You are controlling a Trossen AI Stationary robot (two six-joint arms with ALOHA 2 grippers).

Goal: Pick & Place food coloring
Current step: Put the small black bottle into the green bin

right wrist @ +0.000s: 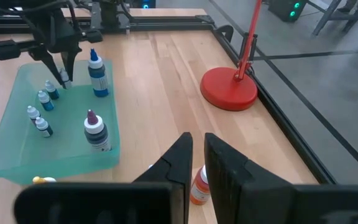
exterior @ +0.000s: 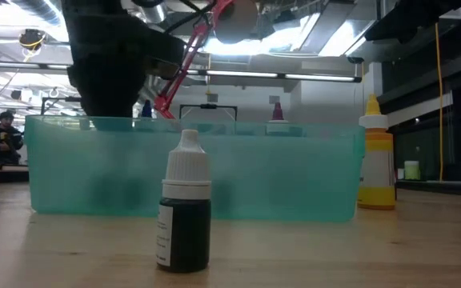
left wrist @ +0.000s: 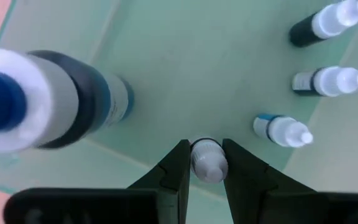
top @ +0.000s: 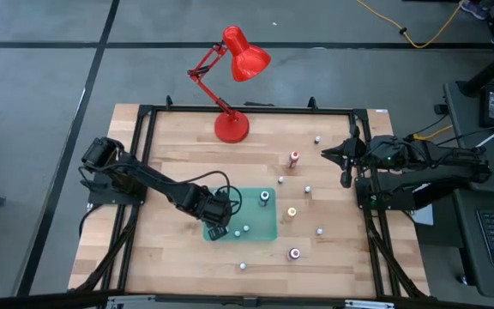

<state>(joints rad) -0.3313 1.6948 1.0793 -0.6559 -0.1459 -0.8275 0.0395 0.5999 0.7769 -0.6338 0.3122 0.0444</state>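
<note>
The left gripper [left wrist: 207,163] hangs over the near left corner of the green tray [top: 268,230], its two fingers clamped on the pale cap of a small bottle [left wrist: 207,160] that stands upright between them. The bottle's long axis runs straight down from the gripper toward the tray floor, so letting it go looks like a matter of lowering it that last bit and parting the fingers; how close its base is to the floor cannot be told.

Four more small bottles [left wrist: 283,129] already stand in the tray just to one side of the held one, apart from it, and a larger blue bottle [right wrist: 97,73] stands near it on the other side. The gap between them looks wide enough, but a tilt on release could knock a neighbour.

Other food coloring waits on the surface: a red bottle [top: 294,158] toward the far side, an orange bottle [top: 291,213] just right of the tray, and a dark bottle [exterior: 186,204] at the near edge.

The right gripper [right wrist: 195,152] waits at the right side of the surface with its fingers together and holding nothing. It is the nearer arm for the red bottle.
</note>
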